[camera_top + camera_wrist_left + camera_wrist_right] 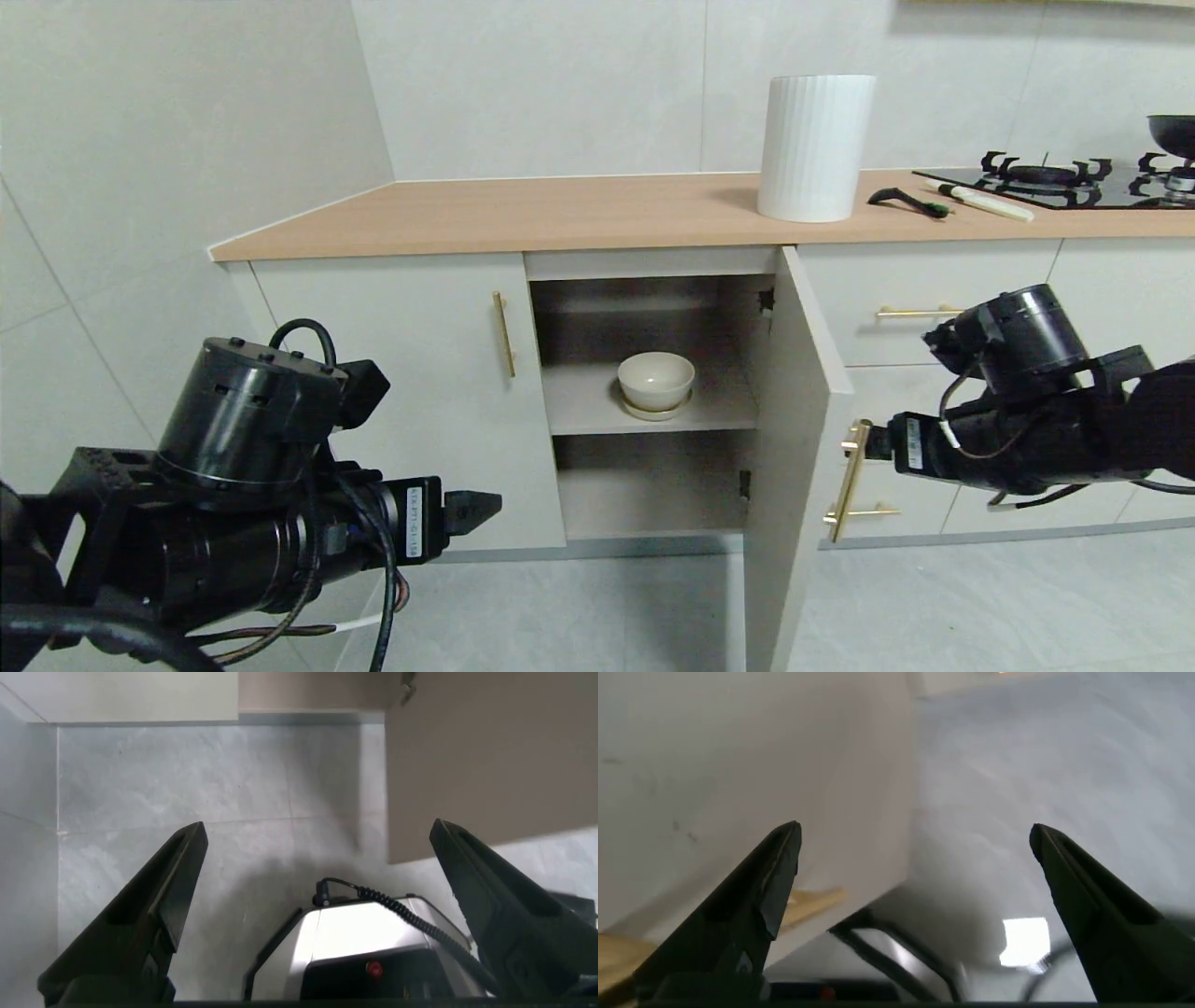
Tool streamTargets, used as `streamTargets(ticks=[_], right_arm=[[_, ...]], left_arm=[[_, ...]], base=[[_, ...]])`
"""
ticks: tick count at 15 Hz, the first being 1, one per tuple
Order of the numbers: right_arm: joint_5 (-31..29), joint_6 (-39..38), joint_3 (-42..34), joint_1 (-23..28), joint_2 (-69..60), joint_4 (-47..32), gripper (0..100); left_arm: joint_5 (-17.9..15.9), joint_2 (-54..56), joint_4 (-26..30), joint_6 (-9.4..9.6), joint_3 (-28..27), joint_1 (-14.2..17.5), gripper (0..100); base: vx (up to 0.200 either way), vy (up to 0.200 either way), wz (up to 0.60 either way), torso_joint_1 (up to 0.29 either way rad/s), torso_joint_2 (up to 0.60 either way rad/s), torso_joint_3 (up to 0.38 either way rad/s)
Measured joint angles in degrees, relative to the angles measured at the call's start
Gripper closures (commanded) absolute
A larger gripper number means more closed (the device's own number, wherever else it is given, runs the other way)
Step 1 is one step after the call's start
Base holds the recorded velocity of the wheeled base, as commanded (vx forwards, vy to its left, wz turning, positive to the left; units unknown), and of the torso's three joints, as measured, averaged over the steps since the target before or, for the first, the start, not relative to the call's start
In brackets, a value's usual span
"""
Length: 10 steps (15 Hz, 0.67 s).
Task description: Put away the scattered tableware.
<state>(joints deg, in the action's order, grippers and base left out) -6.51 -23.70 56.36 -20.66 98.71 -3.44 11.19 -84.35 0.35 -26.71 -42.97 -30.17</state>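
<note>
A cream bowl (656,376) sits on a small plate (653,408) on the middle shelf of the open cabinet (597,401). The cabinet door (792,420) is swung out toward me, its gold handle (849,481) on the outer face. My right gripper (873,443) is level with the top of that handle, right beside it. In the right wrist view that gripper (915,833) is open, with the door face (738,765) and gold handle (814,903) close by. My left gripper (471,511) hangs low at the left, open (318,835) over the floor.
On the wooden counter (560,210) stand a white ribbed canister (815,147), a black peeler (907,200) and a white-handled knife (988,203). A gas hob (1055,179) is at the far right. A closed door (401,373) is left of the opening, drawers (924,299) right.
</note>
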Motion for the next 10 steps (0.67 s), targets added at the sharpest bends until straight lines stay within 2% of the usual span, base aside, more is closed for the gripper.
streamTargets(ticks=[4, 7, 10], right_arm=[[1.95, 0.46, 5.83, -5.16, 9.01, 3.86, 0], [4.6, 0.49, 13.07, -6.7, 14.77, 4.1, 0], [5.07, 0.22, 16.93, -7.5, 19.37, 4.19, 0]], left_arm=[[-0.13, 0.28, -0.09, 0.02, 0.04, 0.02, 0], [-0.13, 0.78, -1.0, 0.13, 0.23, 0.05, 0], [-0.28, 1.19, -1.26, 0.35, 0.48, 0.0, 0]], base=[[0.0, 0.0, 0.0, 0.0, 0.0, 0.0], [0.0, 0.0, 0.0, 0.0, 0.0, 0.0], [0.0, 0.0, 0.0, 0.0, 0.0, 0.0]])
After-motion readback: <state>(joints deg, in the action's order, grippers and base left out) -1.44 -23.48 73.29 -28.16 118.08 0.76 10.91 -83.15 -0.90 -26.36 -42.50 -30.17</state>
